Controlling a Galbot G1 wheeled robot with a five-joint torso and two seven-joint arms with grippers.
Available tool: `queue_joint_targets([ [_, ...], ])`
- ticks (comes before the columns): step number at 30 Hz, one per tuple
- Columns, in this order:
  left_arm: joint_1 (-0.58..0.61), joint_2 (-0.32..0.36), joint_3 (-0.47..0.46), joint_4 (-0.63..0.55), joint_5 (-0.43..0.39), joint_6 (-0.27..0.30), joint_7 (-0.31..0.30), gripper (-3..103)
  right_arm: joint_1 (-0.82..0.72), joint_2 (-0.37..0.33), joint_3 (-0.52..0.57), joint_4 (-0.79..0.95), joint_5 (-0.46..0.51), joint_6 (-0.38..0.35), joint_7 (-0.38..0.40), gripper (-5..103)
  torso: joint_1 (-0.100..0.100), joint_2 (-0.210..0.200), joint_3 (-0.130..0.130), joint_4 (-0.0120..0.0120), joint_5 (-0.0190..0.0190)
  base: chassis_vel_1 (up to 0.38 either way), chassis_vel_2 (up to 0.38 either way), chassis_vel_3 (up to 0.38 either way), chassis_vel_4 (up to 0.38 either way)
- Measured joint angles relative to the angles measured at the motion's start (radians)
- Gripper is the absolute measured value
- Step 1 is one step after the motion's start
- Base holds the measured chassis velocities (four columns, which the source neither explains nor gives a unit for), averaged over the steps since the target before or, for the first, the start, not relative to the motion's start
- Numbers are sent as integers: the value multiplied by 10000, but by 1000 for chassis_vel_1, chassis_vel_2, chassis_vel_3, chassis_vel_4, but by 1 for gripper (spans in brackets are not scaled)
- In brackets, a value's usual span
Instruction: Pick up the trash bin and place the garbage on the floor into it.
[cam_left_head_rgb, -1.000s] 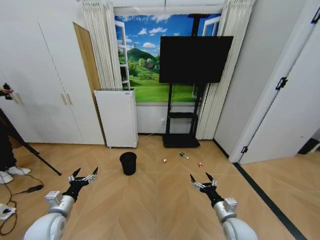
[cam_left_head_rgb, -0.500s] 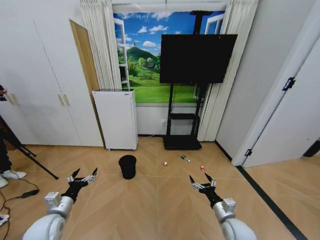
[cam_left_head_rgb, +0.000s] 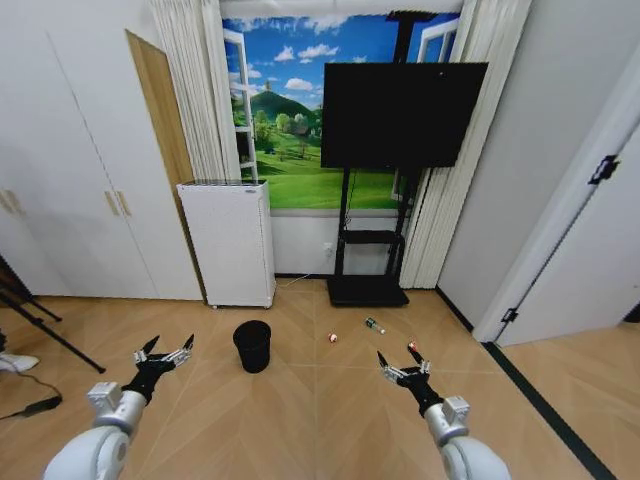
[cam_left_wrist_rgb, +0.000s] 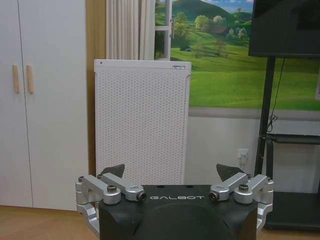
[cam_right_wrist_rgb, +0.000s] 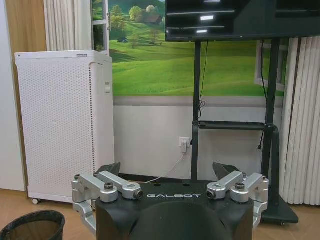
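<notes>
The trash bin (cam_left_head_rgb: 252, 346), small, round and black, stands upright on the wood floor in front of the white appliance; its rim also shows in the right wrist view (cam_right_wrist_rgb: 32, 224). To its right lies the garbage: a red-and-white piece (cam_left_head_rgb: 331, 338), a small clear bottle (cam_left_head_rgb: 374, 325) and another red piece (cam_left_head_rgb: 411, 349) just beyond my right gripper. My left gripper (cam_left_head_rgb: 165, 353) (cam_left_wrist_rgb: 172, 172) is open and empty, held low, short of the bin and to its left. My right gripper (cam_left_head_rgb: 402, 365) (cam_right_wrist_rgb: 167, 170) is open and empty too.
A tall white perforated appliance (cam_left_head_rgb: 229, 243) stands against the far wall. Right of it is a black TV on a stand (cam_left_head_rgb: 368, 285) with curtains beside it. White cupboards line the left wall. Tripod legs (cam_left_head_rgb: 40, 330) and a cable lie at far left.
The whole picture has shifted, so the camera has moved, a little nearer the far wall and turned slightly. Both arms keep the same open pose. Bin and garbage lie as before.
</notes>
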Motion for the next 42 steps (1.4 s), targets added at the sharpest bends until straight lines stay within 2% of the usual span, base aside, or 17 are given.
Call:
queue_joint_targets([
  [23,174,-249,-98,-244,36,113,-26,100,-74,58,-6,5,-121,125,-55,100,0,0,-1,0,2,-204,210,205,-206],
  [25,163,-252,-66,-251,36,128,-34,100,-99,70,9,-11,-132,159,-72,100,-2,0,-2,-1,-8,-207,208,206,-212],
  [28,135,-252,-45,-237,57,137,-45,100,-104,71,23,-38,-135,175,-91,100,-2,0,-1,0,3,-217,212,218,-218],
  [30,134,-249,-33,-214,121,141,-24,100,-105,71,28,-63,-137,176,-100,100,-1,0,-1,-1,-10,-206,205,212,-200],
  [33,144,-269,-27,-207,133,142,5,100,-99,85,23,-87,-144,176,-105,100,-3,1,-3,-2,2,-194,208,205,-218],
  [39,135,-274,-23,-157,133,137,23,100,-32,124,-23,-196,-263,185,-117,100,-2,0,-1,0,-8,-217,215,198,-211],
  [42,133,-251,-32,-158,137,136,21,100,-23,119,-26,-222,-278,209,-117,100,-3,0,-2,-2,-1,-225,217,198,-213],
])
